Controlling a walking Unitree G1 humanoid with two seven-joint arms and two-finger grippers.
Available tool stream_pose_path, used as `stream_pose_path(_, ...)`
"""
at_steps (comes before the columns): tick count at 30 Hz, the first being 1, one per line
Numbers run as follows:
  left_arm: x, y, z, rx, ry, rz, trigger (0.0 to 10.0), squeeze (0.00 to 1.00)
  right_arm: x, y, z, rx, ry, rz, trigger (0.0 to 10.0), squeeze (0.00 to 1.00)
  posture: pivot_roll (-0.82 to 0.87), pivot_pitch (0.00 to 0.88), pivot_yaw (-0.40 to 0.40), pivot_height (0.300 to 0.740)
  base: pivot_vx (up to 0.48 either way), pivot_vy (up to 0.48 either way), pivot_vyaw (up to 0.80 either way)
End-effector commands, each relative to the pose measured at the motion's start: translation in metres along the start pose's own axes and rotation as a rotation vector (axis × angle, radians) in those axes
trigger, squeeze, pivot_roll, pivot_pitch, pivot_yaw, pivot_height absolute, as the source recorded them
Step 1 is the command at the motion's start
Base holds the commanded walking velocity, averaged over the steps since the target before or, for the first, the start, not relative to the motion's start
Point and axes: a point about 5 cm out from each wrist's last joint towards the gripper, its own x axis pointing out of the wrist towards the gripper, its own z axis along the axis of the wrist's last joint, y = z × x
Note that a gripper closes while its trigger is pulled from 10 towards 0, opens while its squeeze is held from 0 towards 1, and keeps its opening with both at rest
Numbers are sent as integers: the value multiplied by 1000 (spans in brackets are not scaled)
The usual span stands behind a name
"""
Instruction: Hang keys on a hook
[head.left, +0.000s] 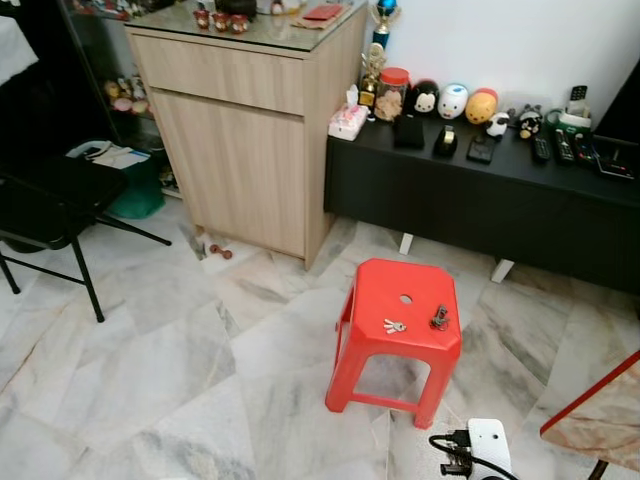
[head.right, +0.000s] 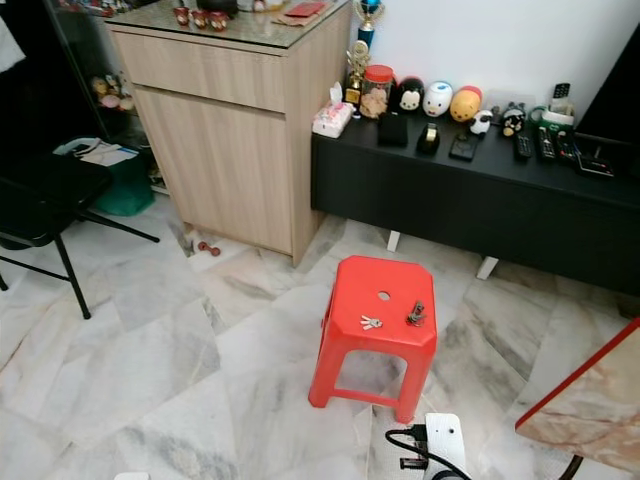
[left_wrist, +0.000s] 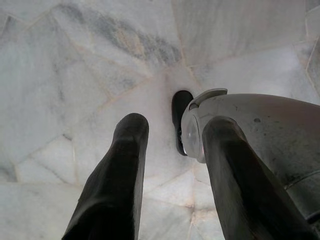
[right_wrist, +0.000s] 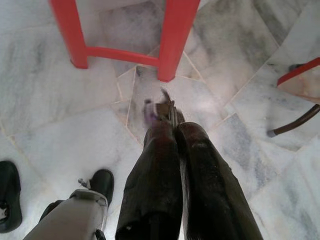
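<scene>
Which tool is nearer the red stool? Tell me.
Right. The right tool hangs low over the floor just short of the red stool, its legs close ahead. The left tool points down at bare marble floor with no stool around it.

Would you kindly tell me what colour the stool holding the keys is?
The stool is bright red plastic, with the keys on its seat; the left eye view shows it best.
</scene>
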Motion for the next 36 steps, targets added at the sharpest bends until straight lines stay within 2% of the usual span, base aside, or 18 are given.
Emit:
stream_pose_path(1,-1,-9,-5,18,12,-27,10000,0,0,-5,3,21,-15,-22,10000,0,-42,14,-68,740,0,0,0)
stream_pose_path(16,0,-15,-6,15,16,-36,10000,0,1,-8,6,41,-26,-32,10000,0,-41,18,-68,740,0,-152,0)
stream_pose_path(23,-2,-10,-10,14,20,-29,10000,0,1,-6,7,72,-28,-38,10000,0,-42,18,-66,740,0,-324,0)
stream_pose_path(29,-3,-6,-11,14,21,-24,10000,0,1,-8,6,89,-10,-48,10000,0,-42,18,-66,740,0,-329,-685)
stream_pose_path(36,-3,-6,-11,19,23,-26,10000,0,1,-11,4,94,-9,-54,10000,0,-39,18,-66,740,0,-342,0)
